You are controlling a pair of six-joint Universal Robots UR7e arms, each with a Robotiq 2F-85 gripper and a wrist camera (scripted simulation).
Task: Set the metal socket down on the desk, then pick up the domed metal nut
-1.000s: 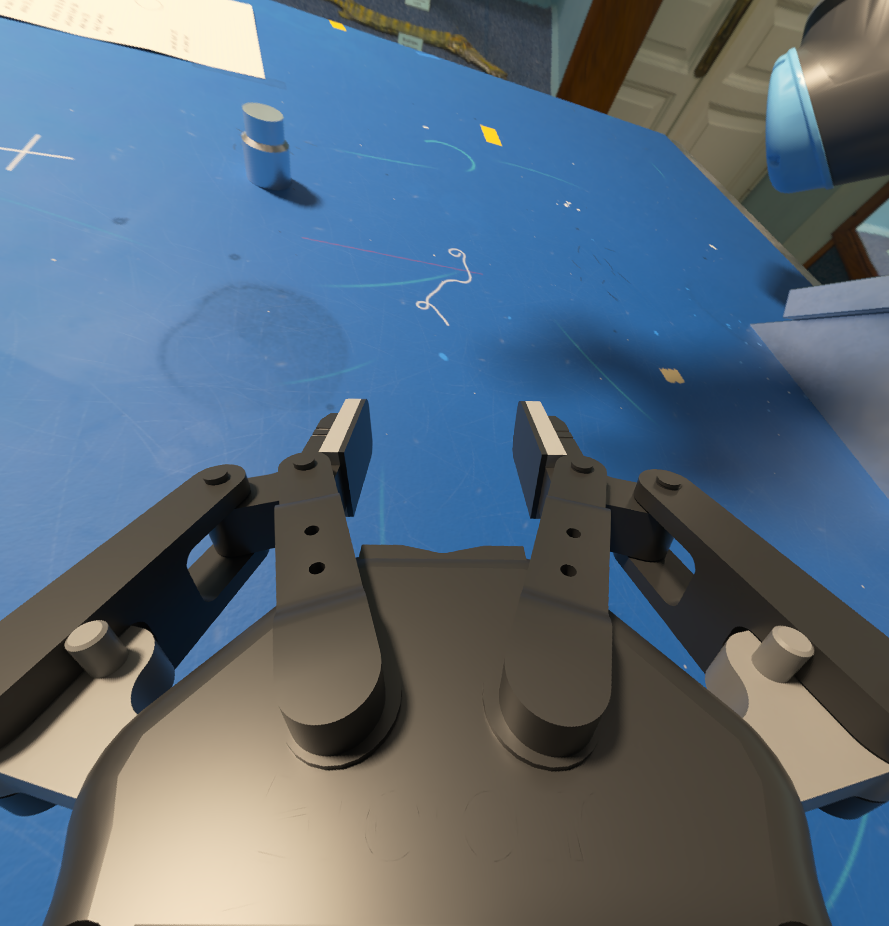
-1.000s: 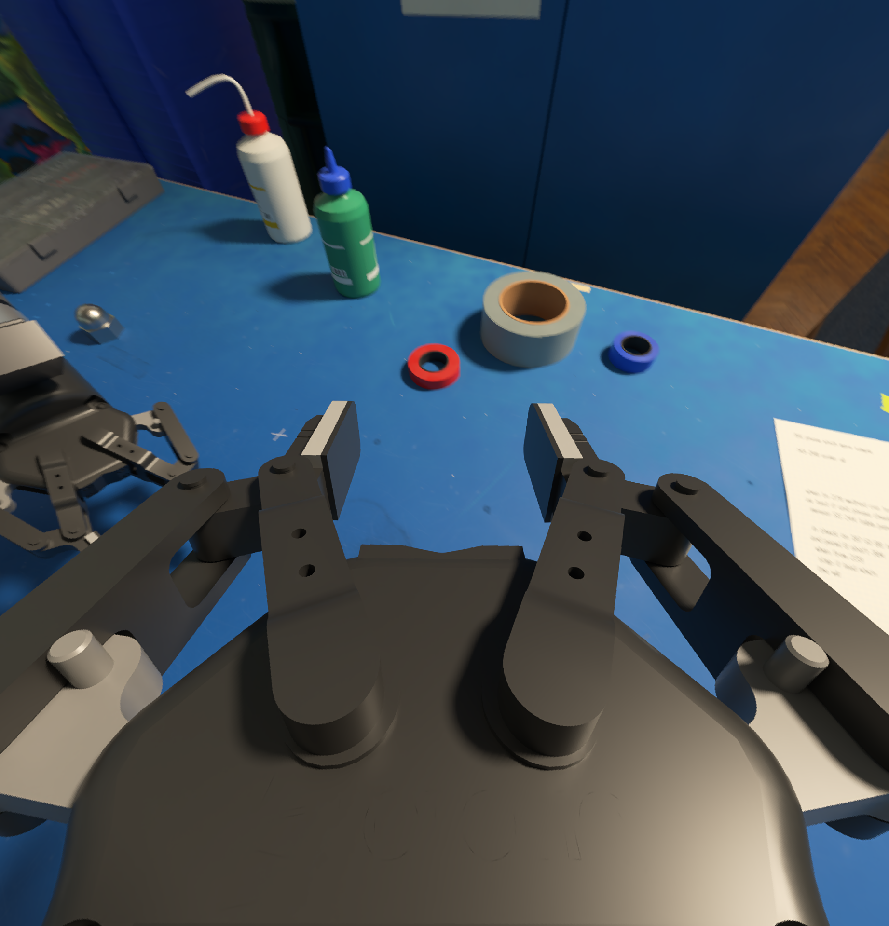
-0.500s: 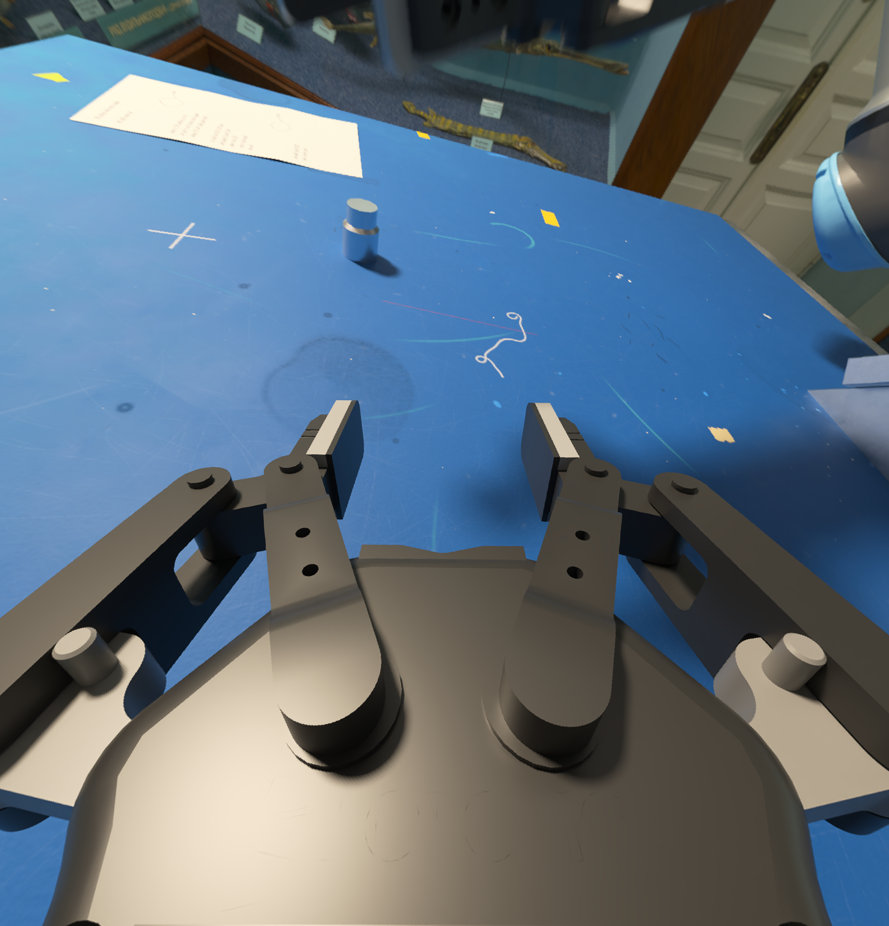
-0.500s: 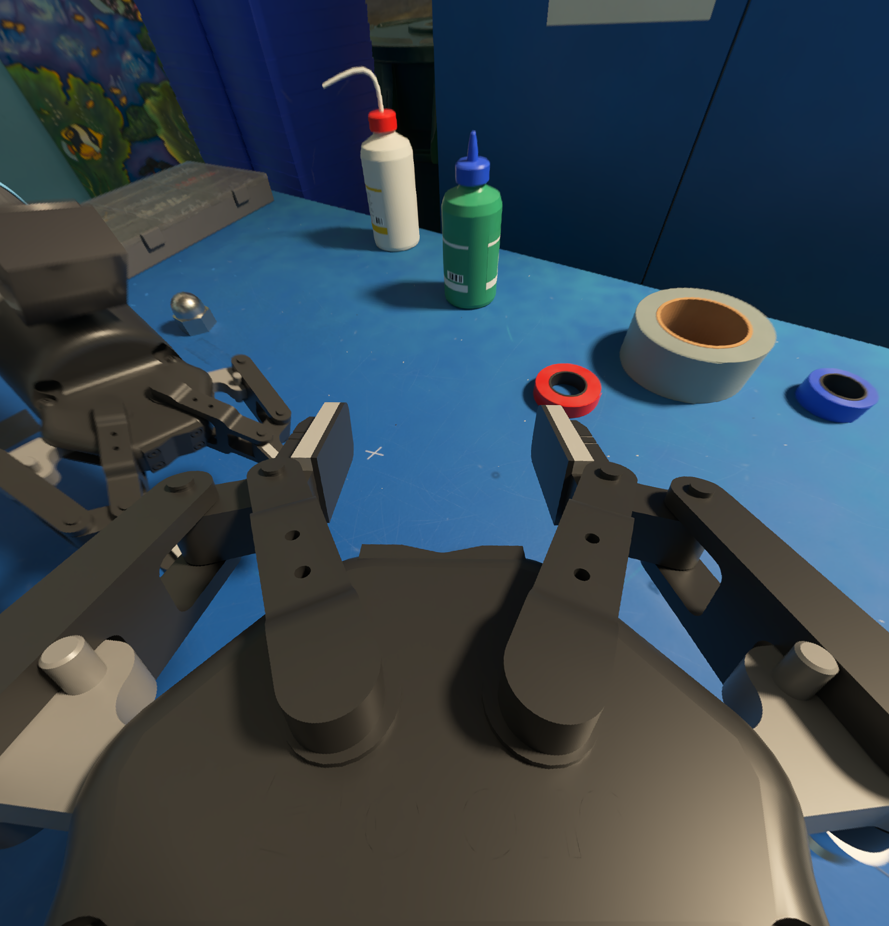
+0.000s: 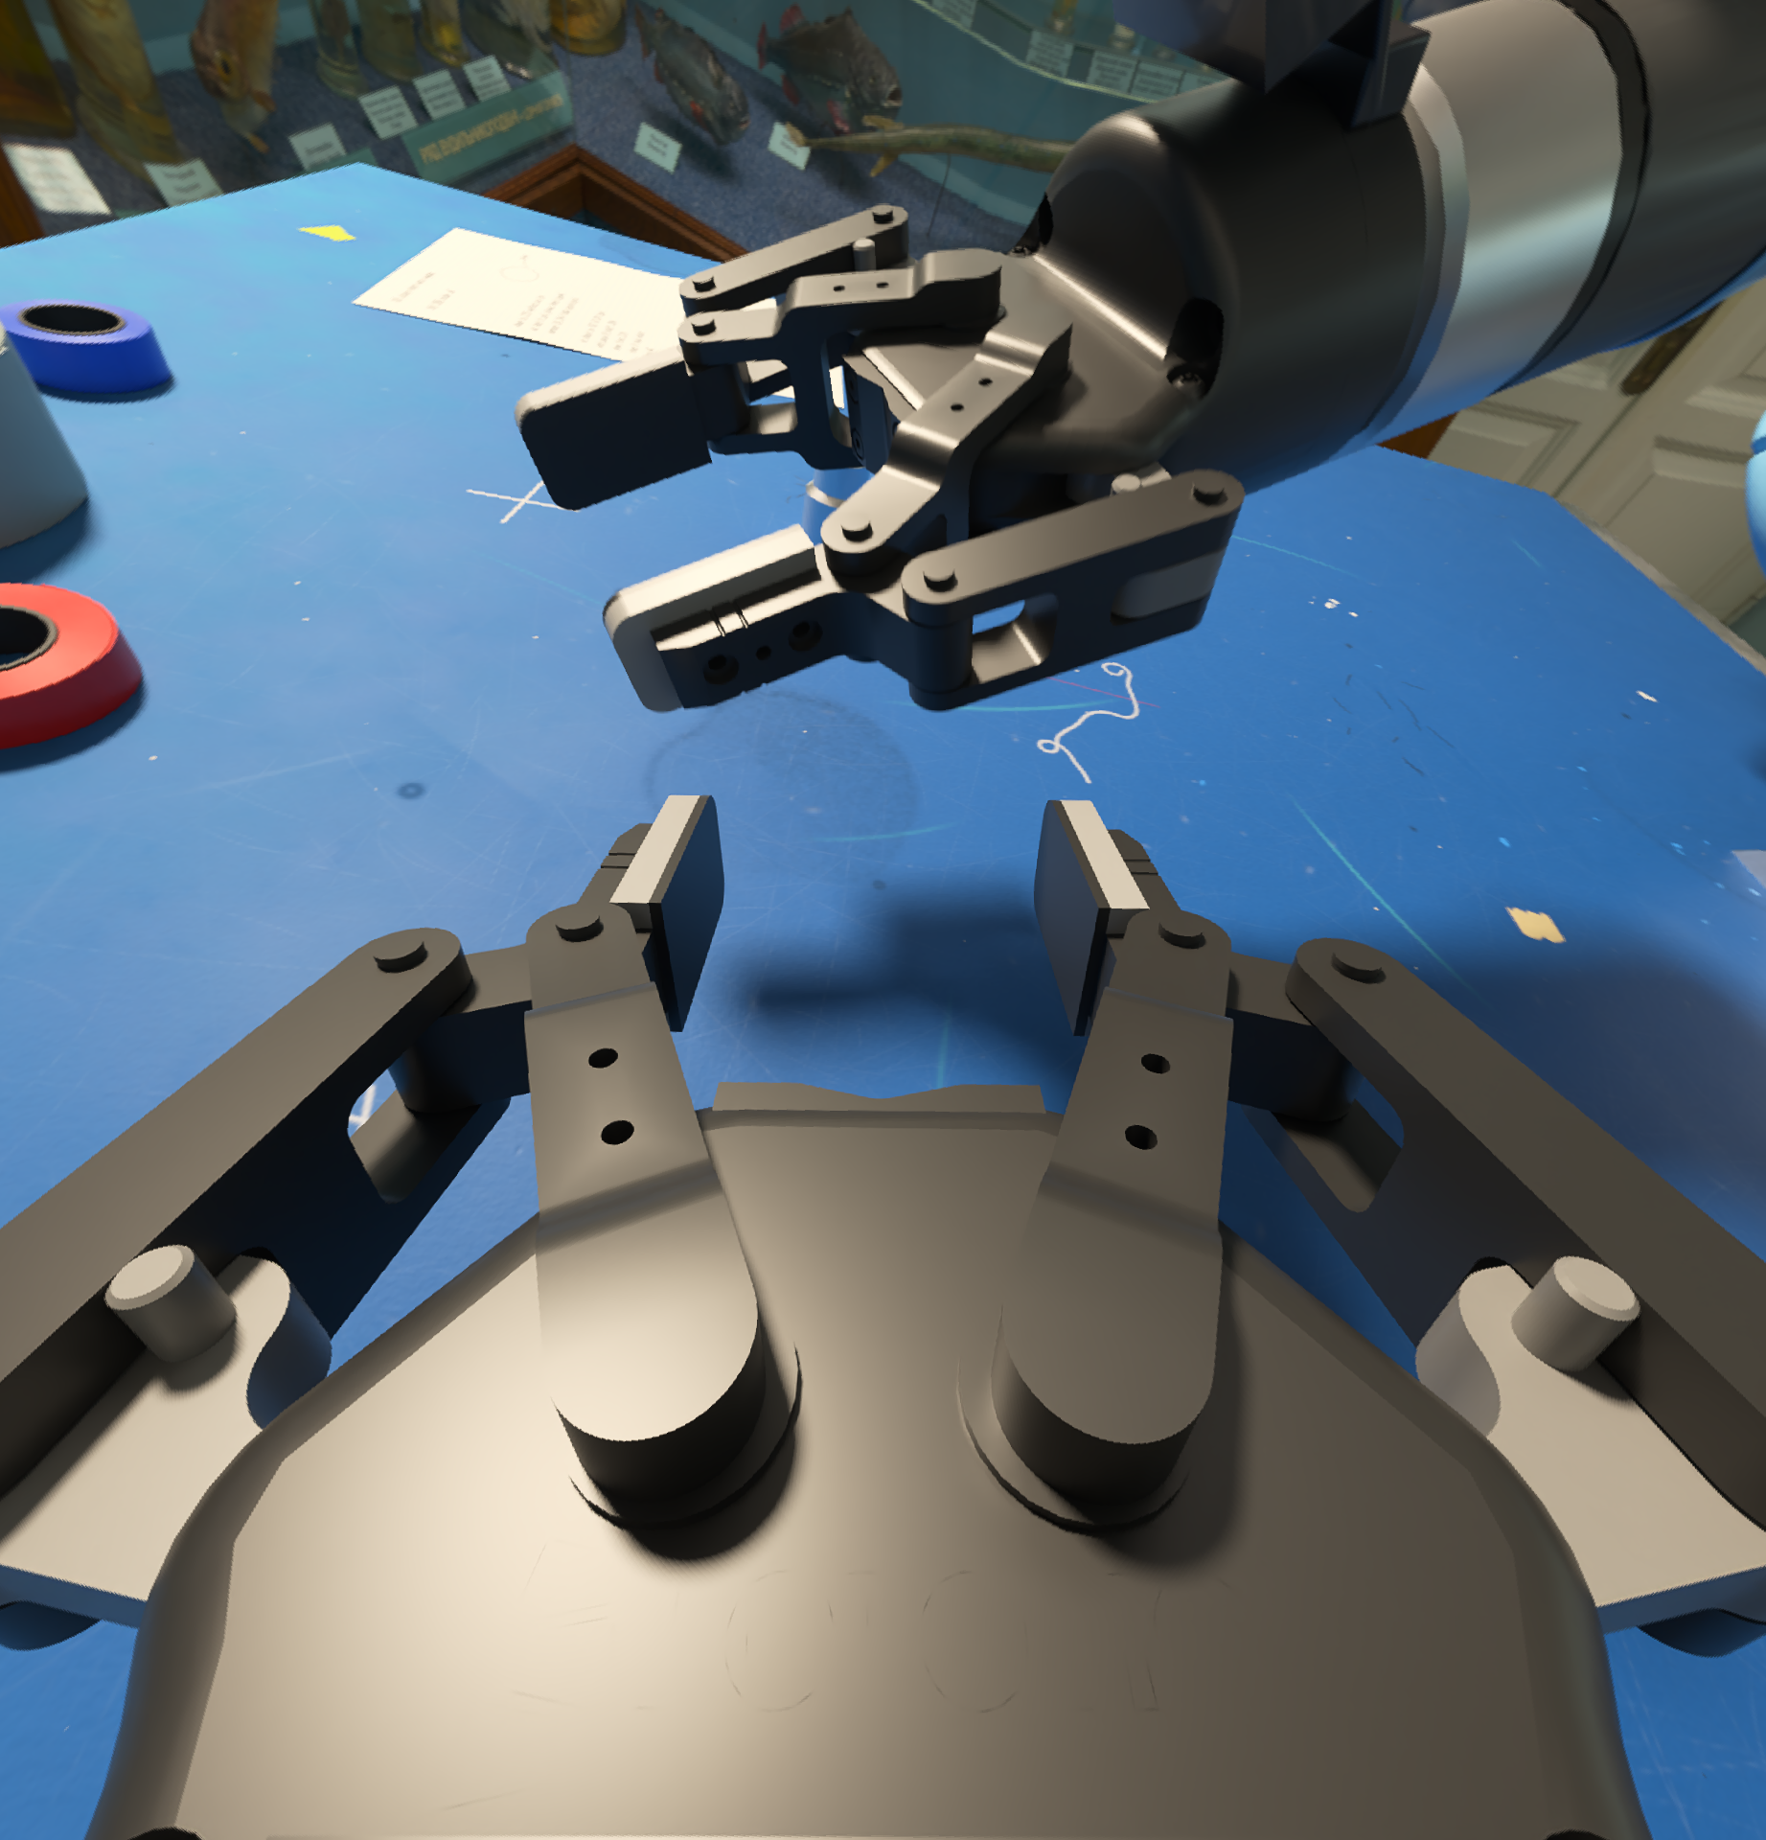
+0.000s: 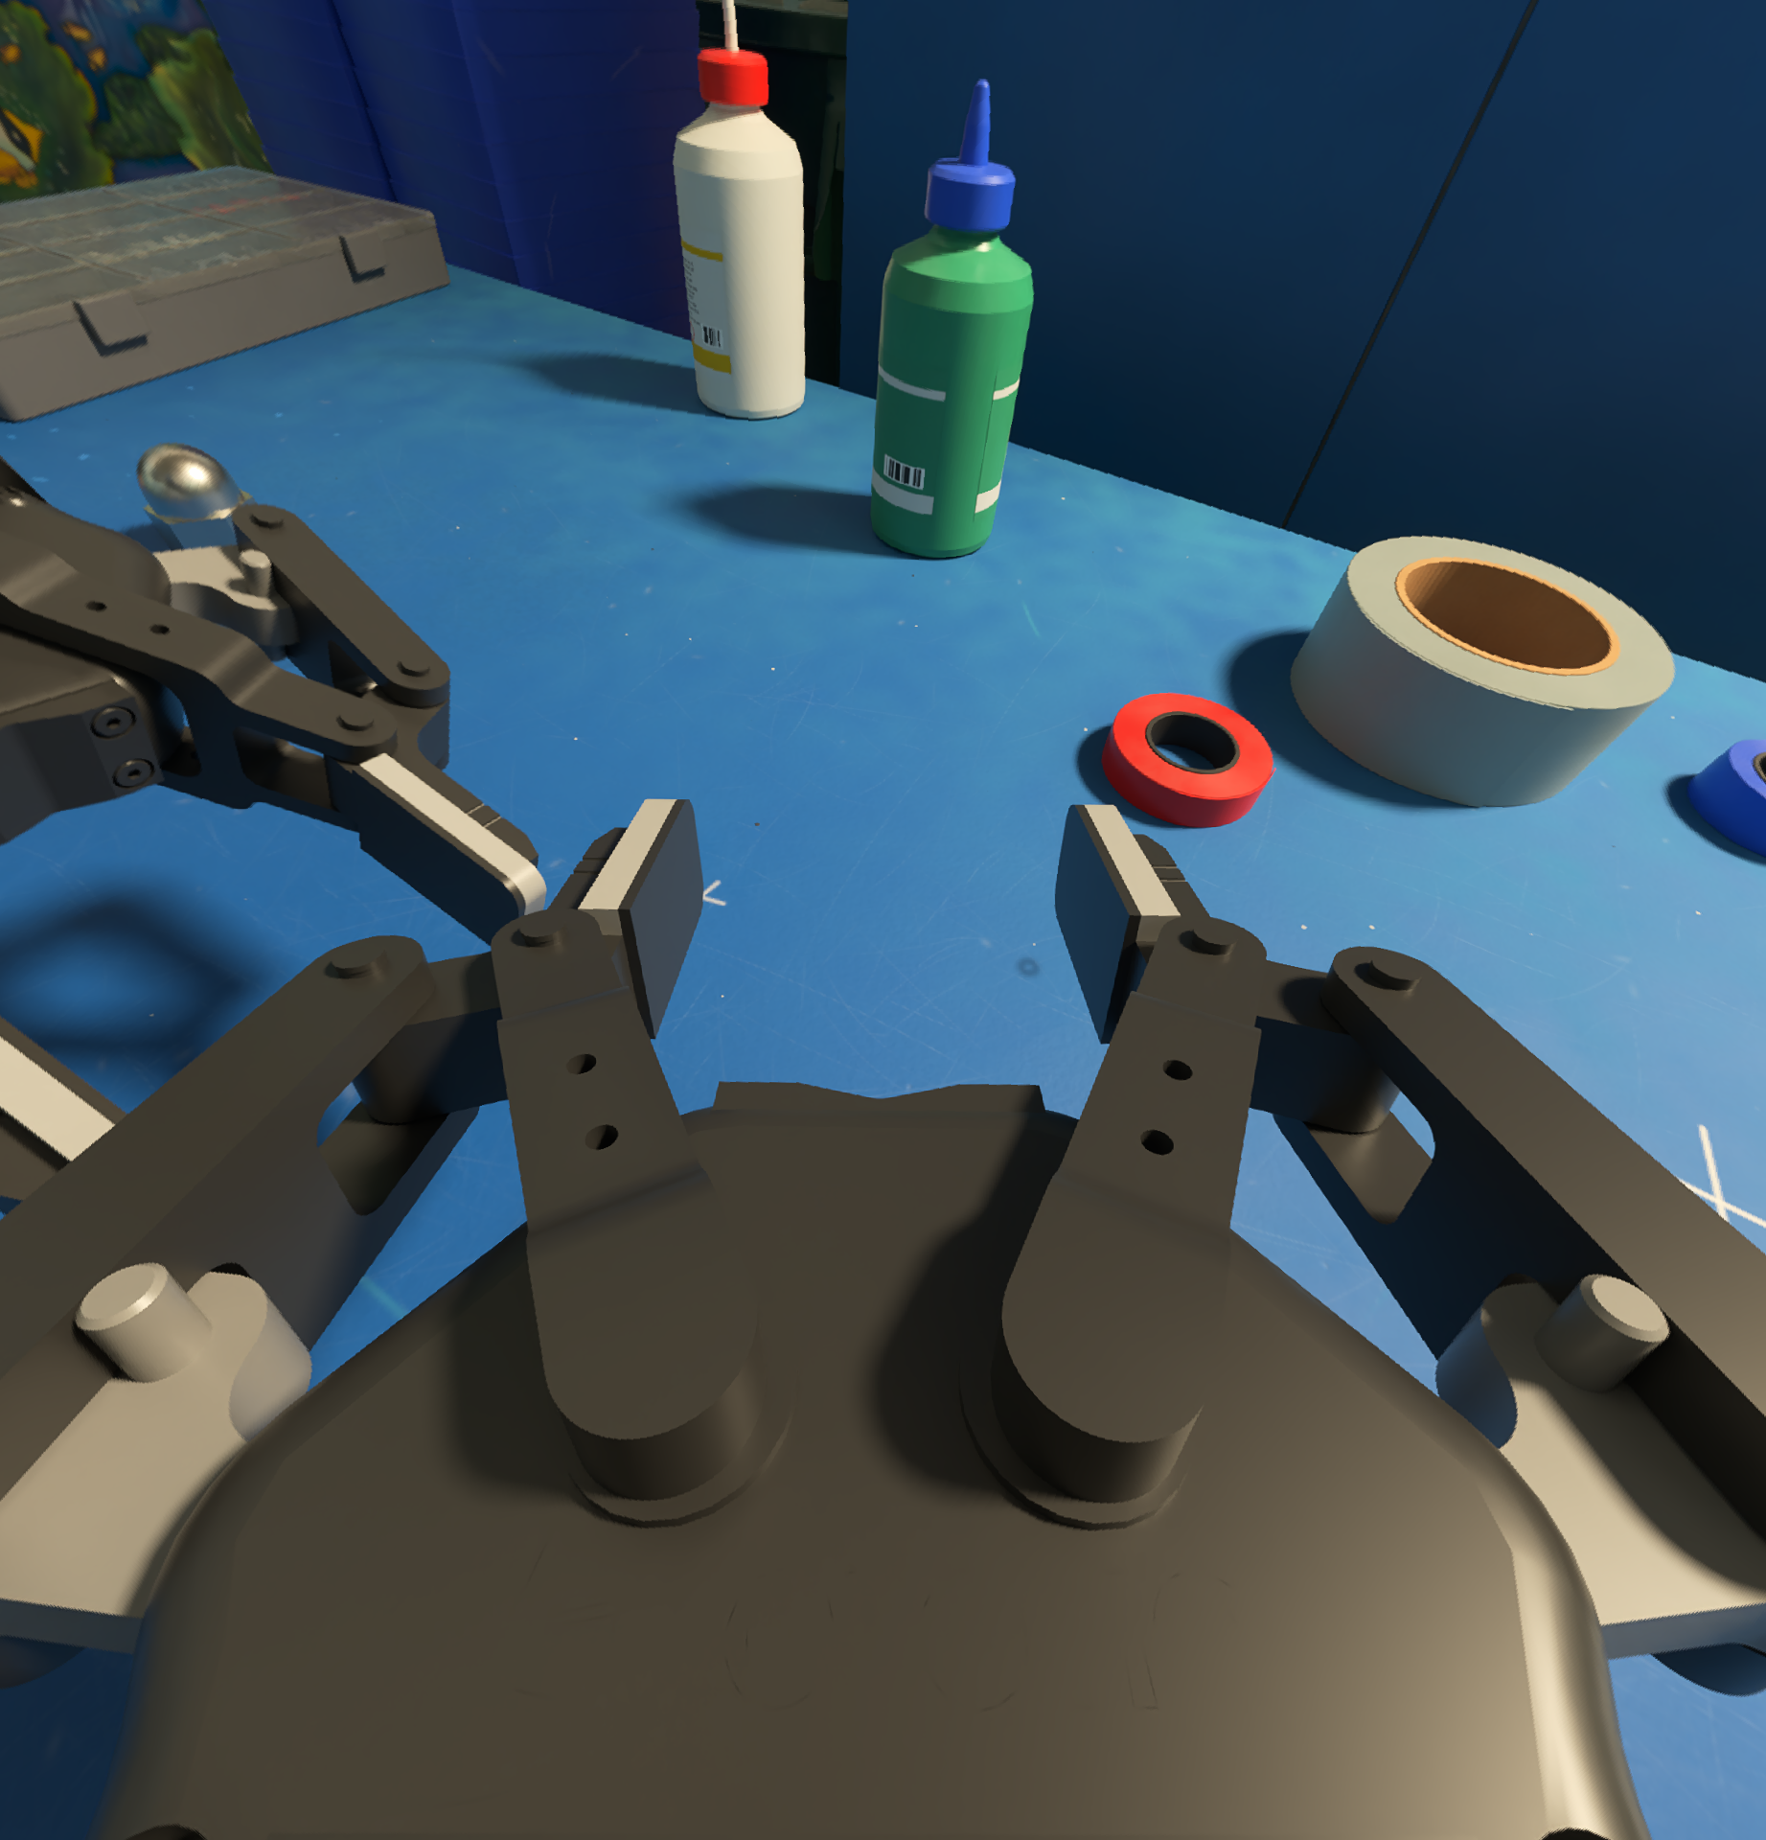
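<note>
The domed metal nut sits on the blue desk at the far left of the right wrist view, partly behind the left gripper's links. The metal socket stands on the desk, almost hidden behind the right gripper in the left wrist view; a sliver shows. My left gripper is open and empty above the desk. My right gripper is open and empty, and it also shows in the left wrist view, facing left. One of the left gripper's fingers nearly touches the right gripper's left finger.
A white bottle, a green bottle and a grey case stand at the back. A grey tape roll, a red ring and a blue ring lie to the right. A paper sheet lies far off.
The two grippers have closed in on each other. The right gripper has come into the left wrist view and now covers the socket. The nut looks nearer in the right wrist view. Both stay open.
</note>
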